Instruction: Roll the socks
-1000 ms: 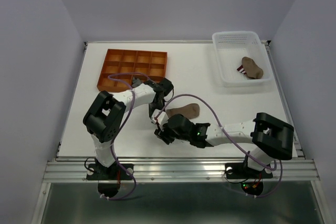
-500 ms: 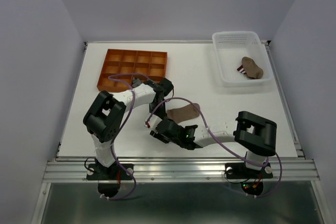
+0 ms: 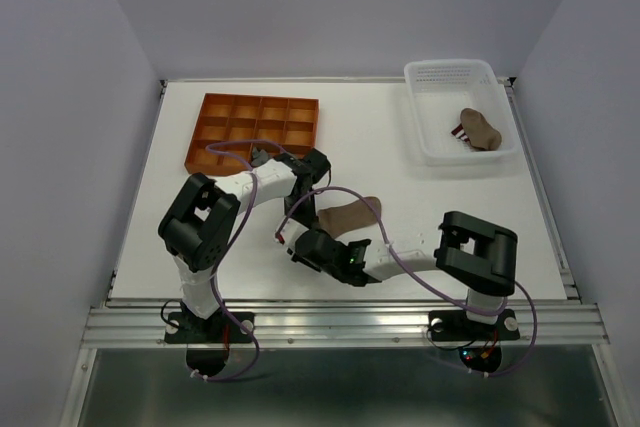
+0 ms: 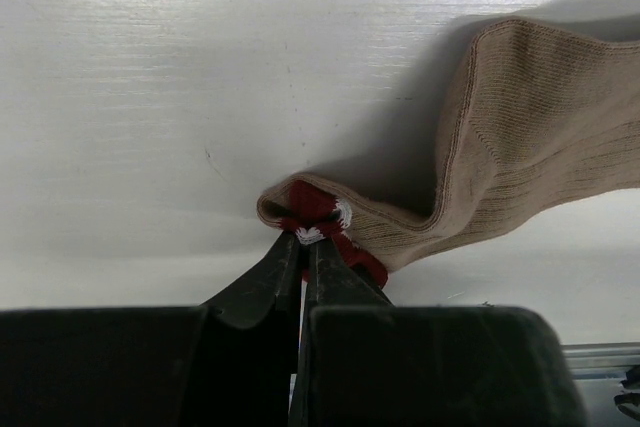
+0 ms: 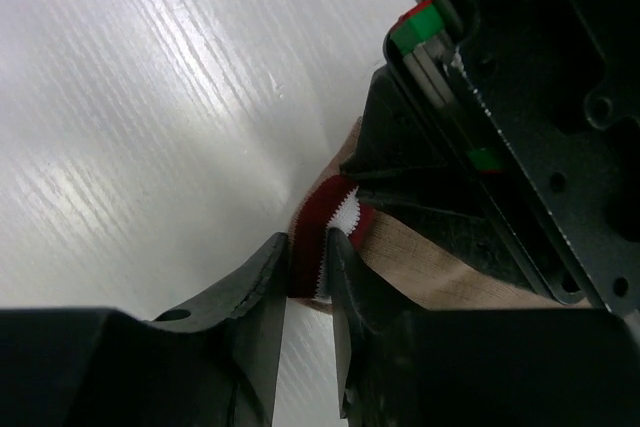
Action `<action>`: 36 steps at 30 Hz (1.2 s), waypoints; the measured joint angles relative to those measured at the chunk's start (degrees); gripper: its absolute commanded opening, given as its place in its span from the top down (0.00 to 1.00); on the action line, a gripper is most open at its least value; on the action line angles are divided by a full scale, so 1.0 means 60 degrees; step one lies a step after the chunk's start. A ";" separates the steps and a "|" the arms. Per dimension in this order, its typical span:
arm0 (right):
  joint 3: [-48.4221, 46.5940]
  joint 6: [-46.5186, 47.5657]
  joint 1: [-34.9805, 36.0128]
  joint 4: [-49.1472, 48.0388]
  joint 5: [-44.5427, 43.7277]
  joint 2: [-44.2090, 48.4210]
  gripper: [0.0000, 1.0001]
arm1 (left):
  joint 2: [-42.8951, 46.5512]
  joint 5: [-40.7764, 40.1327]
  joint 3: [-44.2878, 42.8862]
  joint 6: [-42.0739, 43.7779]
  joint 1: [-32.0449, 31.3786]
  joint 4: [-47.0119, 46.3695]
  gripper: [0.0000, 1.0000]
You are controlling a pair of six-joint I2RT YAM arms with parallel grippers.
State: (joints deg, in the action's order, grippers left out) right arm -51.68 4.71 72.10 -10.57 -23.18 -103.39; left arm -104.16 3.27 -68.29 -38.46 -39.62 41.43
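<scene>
Left gripper [image 4: 303, 239] pinching tan sock [image 4: 540, 147] cuff (red-white), right gripper [image 5: 308, 249] closing there too

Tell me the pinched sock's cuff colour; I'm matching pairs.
Red and white cuff, tan sock; clearest in right wrist view.

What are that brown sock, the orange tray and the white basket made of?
Sock: soft ribbed knit fabric, matte tan with a red-and-white patch; fine ribs show. Orange tray: probably plastic, smooth dividers, though hard to tell. White basket: likely plastic, perforated mesh walls.
</scene>
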 measured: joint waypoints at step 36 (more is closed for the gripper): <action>0.1534 -0.3544 -0.3326 -0.1989 0.4790 0.0896 0.99 | 0.3355 -0.0583 0.1089 -0.0270 0.2182 -0.1530 0.50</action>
State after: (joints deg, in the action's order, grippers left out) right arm -42.48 -16.56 52.14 -22.50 5.56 -98.02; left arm -84.03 -0.23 -61.76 -40.07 -26.52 32.25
